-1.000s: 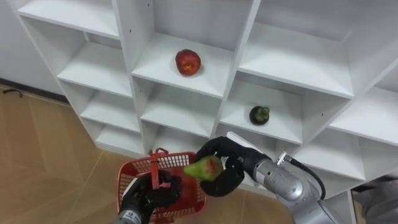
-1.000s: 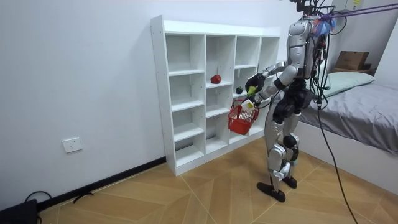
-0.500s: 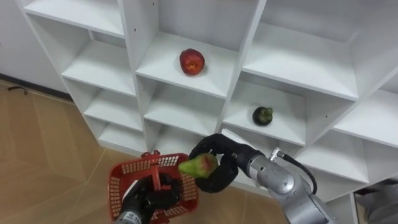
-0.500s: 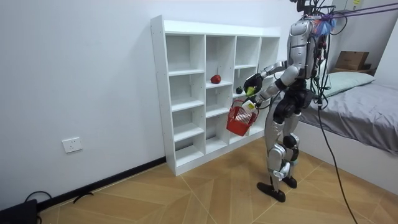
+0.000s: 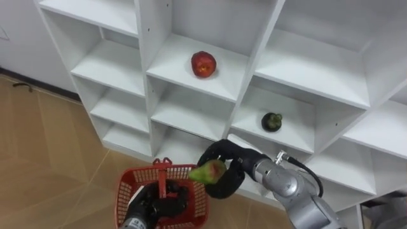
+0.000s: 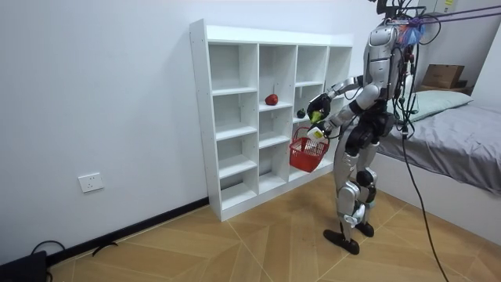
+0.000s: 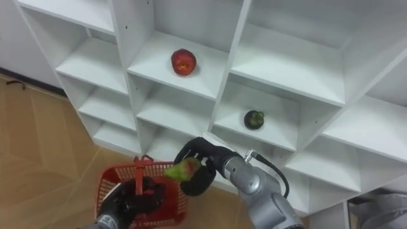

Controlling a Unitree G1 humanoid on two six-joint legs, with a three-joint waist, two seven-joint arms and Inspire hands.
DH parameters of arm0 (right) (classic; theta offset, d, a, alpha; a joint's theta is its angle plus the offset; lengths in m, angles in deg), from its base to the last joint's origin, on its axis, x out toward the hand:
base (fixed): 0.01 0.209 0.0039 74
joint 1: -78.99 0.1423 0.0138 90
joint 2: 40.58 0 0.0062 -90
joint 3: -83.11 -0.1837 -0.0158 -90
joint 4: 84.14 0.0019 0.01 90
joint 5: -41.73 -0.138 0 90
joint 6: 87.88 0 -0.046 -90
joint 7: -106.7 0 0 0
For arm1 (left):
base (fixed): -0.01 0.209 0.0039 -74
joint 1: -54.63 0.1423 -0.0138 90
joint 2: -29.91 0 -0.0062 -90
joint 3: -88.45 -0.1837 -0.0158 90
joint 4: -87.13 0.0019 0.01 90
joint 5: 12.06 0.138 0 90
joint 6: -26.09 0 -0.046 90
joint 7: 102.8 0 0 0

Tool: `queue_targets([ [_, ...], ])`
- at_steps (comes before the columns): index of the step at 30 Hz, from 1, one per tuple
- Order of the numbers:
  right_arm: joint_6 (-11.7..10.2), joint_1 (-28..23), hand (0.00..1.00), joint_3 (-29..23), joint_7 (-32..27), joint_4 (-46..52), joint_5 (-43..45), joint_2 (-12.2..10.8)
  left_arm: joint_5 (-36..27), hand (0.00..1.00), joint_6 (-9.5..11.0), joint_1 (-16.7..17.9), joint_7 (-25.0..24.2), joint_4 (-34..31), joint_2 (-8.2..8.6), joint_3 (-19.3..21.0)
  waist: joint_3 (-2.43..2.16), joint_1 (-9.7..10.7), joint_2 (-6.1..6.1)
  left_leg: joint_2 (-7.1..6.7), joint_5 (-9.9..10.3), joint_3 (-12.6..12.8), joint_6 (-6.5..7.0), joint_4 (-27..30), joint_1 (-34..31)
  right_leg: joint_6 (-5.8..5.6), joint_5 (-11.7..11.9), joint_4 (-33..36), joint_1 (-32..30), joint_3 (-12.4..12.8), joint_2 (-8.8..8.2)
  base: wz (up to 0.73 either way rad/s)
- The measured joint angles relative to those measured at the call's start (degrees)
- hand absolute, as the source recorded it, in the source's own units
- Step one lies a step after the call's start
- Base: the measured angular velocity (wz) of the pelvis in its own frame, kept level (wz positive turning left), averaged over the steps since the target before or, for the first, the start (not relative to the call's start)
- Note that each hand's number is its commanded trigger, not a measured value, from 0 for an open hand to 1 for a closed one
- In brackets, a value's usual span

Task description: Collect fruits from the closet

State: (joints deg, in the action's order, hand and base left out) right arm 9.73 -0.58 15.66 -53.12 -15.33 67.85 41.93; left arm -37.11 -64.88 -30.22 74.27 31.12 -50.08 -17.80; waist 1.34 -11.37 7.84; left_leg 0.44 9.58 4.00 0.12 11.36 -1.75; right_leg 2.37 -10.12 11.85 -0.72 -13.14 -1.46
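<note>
My right hand [image 5: 226,170] [image 7: 202,164] is shut on a green pear [image 5: 208,172] [image 7: 181,168], held just above the right rim of the red basket [image 5: 132,186] [image 7: 110,181]. My left hand [image 5: 156,202] [image 7: 132,200] is shut on the basket's handle, keeping it low in front of the white closet [image 5: 267,51] [image 6: 258,110]. A red apple [image 5: 203,64] [image 7: 183,61] [image 6: 271,99] lies on a middle shelf. One compartment to the right and a shelf lower sits a dark green fruit [image 5: 272,121] [image 7: 254,119].
I stand facing the closet on a wooden floor [image 5: 38,159]. In the room view a bed [image 6: 462,133] stands behind me at the room view's right, and a wall socket [image 6: 91,182] is at its left. The other closet compartments hold nothing.
The camera has shifted a little, so the shelves sit further right and lower. The pear stays in my right hand over the basket; the basket has swung slightly.
</note>
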Motion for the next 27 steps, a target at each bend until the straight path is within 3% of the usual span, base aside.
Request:
queue_targets([
  [6, 0.0, 0.8, 1.00, 1.7, 0.1, -1.2, 4.0, -0.4, 0.0, 1.00, 0.0, 0.0, -0.5, 0.5, 0.03, -1.0, 0.19, -0.1, -0.24, -0.10, 0.0, -0.5, 0.00, 0.2, -0.8, 0.00, 0.0, -0.1, -0.3, -0.4, -0.01, 0.05],
  [10, 0.1, 2.0, 1.00, 1.9, 0.4, -3.2, 4.1, -2.0, -0.2, 1.00, 0.0, -0.1, -0.5, 0.8, 0.07, -2.0, 0.50, 0.0, -0.67, -0.13, 0.0, -1.0, 0.00, 0.3, -1.4, -0.01, 0.0, -0.2, -0.6, -0.4, 0.03, 0.03],
  [25, 0.4, 4.5, 1.00, 3.4, 1.3, -3.3, 3.7, -4.0, 0.0, 1.00, 0.0, -0.2, -1.3, 1.9, 0.64, -2.0, 0.51, -0.6, -0.69, -0.11, 0.0, -1.0, 0.00, 0.4, -2.4, 0.03, 0.0, 0.0, -1.6, -0.7, 0.04, 0.01],
  [26, 0.8, 4.5, 0.84, 3.4, 1.6, -3.3, 3.6, -4.0, 0.0, 1.00, 0.0, -0.2, -1.3, 2.0, 0.89, -2.0, 0.52, -1.1, -0.71, -0.09, 0.0, -1.0, 0.00, 0.4, -2.4, 0.05, 0.0, 0.0, -1.7, -0.6, 0.04, 0.00],
  [27, 1.0, 4.5, 0.22, 3.4, 1.9, -3.3, 3.6, -4.0, 0.0, 1.00, 0.0, -0.3, -1.5, 2.1, 1.08, -2.0, 0.55, -1.7, -0.75, -0.07, 0.0, -1.0, 0.00, 0.4, -2.4, 0.06, 0.0, 0.1, -1.7, -0.6, 0.07, 0.00],
])
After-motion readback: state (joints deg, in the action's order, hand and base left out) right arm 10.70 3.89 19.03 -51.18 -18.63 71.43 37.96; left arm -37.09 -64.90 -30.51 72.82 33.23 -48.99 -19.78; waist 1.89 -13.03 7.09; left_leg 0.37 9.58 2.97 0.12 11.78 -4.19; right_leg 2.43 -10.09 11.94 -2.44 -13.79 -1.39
